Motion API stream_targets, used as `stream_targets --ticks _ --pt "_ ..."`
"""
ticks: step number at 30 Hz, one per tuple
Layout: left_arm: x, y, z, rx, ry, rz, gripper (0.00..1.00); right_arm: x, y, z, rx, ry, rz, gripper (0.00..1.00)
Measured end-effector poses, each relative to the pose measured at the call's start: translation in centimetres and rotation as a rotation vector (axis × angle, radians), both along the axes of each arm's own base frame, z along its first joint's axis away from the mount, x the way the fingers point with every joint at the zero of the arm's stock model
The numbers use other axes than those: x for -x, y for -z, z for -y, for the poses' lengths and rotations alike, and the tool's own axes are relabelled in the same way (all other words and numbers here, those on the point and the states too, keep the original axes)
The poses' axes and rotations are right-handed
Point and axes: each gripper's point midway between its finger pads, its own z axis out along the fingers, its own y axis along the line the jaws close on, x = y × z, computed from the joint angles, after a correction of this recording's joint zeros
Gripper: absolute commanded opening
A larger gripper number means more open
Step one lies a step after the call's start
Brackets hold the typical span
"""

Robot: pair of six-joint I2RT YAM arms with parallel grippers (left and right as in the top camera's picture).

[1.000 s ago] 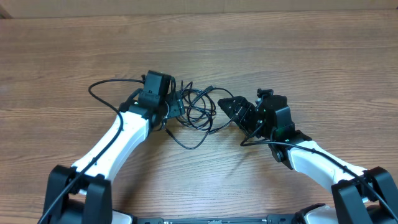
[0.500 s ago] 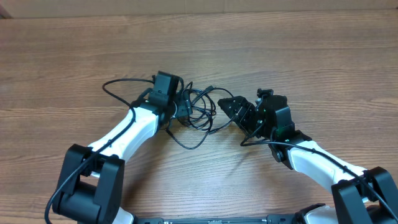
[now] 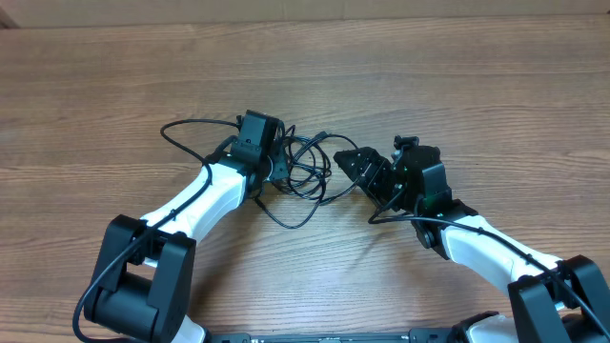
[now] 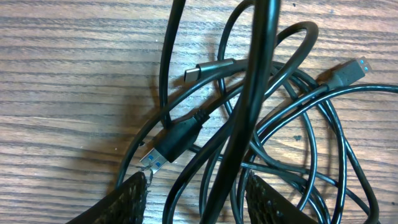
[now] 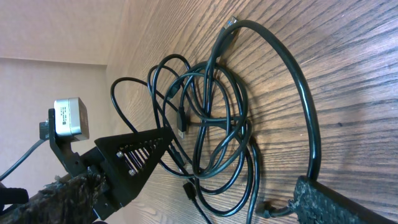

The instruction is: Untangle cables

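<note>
The cables (image 3: 307, 167) lie as one tangle of thin black loops on the wooden table, between the two arms. My left gripper (image 3: 278, 162) sits low over the tangle's left side. In the left wrist view its fingers (image 4: 127, 202) stand apart with several strands running between them, and wood shows on either side. A blue-tongued USB plug (image 4: 176, 140) lies by the left finger, and a silver-tipped plug (image 4: 205, 68) lies further out. My right gripper (image 3: 360, 186) is wide open at the tangle's right edge. The loops (image 5: 217, 106) lie ahead of its gripper (image 5: 242, 186), with an angled plug (image 5: 268, 208) by one finger.
A thicker black wire of the left arm loops out over the table (image 3: 186, 129) to the left and a loop of the tangle stands up close across the left wrist view (image 4: 249, 93). The table's far edge (image 3: 305, 21) meets a wall at the back.
The left arm has slid right, onto the tangle's left side, and its jaws have narrowed around the strands. The right arm and the cables have not moved.
</note>
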Motion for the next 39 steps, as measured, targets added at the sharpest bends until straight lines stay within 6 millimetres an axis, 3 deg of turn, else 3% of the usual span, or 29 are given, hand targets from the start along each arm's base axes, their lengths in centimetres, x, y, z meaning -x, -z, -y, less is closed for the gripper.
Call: stream_targets --ticks 3,6,9,13,19,30,33,39 --pt "0.0 0.0 -0.1 -0.003 -0.002 0.001 0.69 0.0 0.0 0.0 0.000 0.000 0.001 1.00" --pt "0.0 0.3 -0.1 -0.009 0.001 -0.002 0.69 0.0 0.0 0.0 0.000 0.000 0.001 1.00" --pt "0.0 1.4 -0.1 -0.016 0.002 -0.024 0.61 0.0 0.0 0.0 -0.001 -0.001 0.001 1.00" --pt "-0.1 2.4 0.4 0.001 0.019 -0.037 0.42 0.0 0.0 0.0 -0.001 0.000 0.001 1.00" --pt "-0.3 2.3 0.8 0.016 0.034 -0.025 0.04 0.0 0.0 0.0 0.000 0.000 0.001 1.00" --pt "0.6 2.6 0.8 0.013 0.052 -0.069 0.04 0.0 0.0 0.0 -0.001 -0.001 0.001 1.00" --pt "0.7 1.5 1.1 0.010 0.110 -0.047 0.04 -0.1 -0.2 -0.1 -0.003 -0.004 0.014 1.00" --pt "0.3 -5.1 2.7 0.016 0.342 0.146 0.04 -0.5 -2.5 -1.3 -0.026 -0.098 0.153 1.00"
